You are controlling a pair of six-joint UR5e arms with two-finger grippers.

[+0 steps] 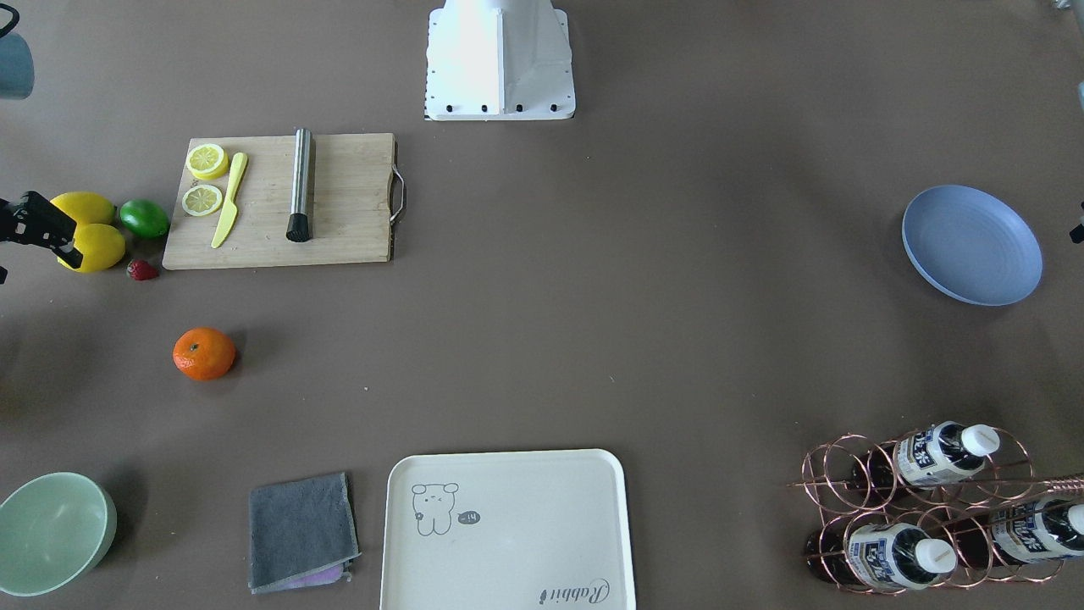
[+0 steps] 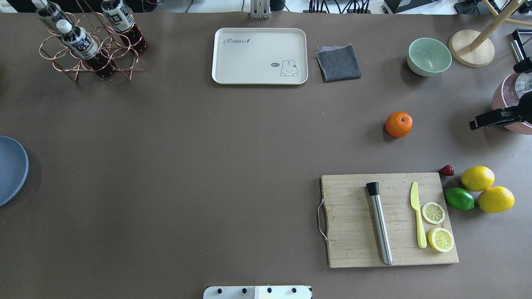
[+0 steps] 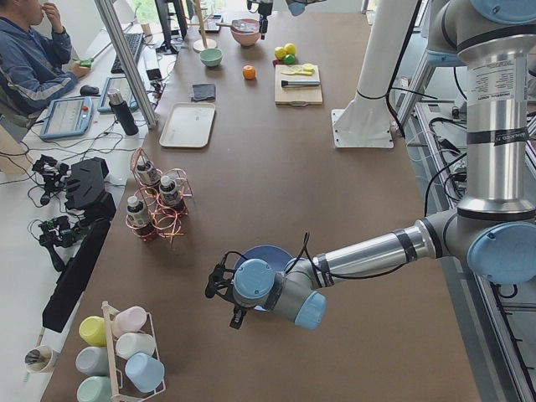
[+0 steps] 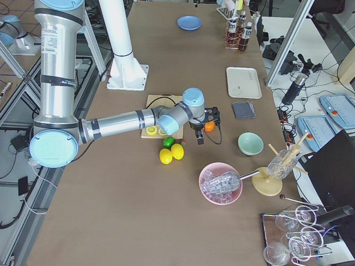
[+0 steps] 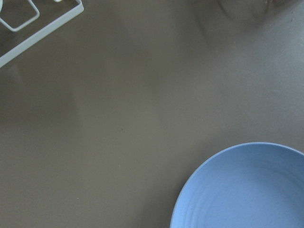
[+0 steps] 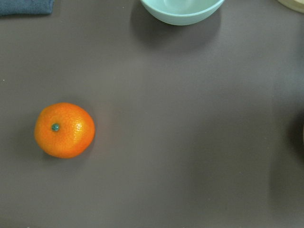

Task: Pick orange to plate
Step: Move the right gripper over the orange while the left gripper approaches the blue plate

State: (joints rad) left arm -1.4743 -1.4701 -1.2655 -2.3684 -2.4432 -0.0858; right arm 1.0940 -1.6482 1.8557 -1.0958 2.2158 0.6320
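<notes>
The orange (image 1: 204,353) (image 2: 398,124) sits alone on the brown table, between the cutting board and the pale-green bowl; it lies at the left in the right wrist view (image 6: 64,129). My right gripper (image 2: 474,124) (image 1: 72,254) hovers beside it toward the table's end, apart from it, and looks open and empty in the exterior right view (image 4: 197,138). The light-blue plate (image 1: 971,245) (image 2: 10,170) (image 5: 247,190) lies empty at the opposite end. My left gripper (image 3: 219,293) hangs just past the plate's outer side; I cannot tell its jaw state.
A wooden cutting board (image 2: 388,220) carries a steel muddler, a yellow knife and lemon slices. Two lemons (image 2: 478,178), a lime (image 2: 459,198) and a strawberry lie beside it. A green bowl (image 2: 429,56), grey cloth (image 2: 338,62), cream tray (image 2: 259,56) and bottle rack (image 2: 89,41) line the far edge.
</notes>
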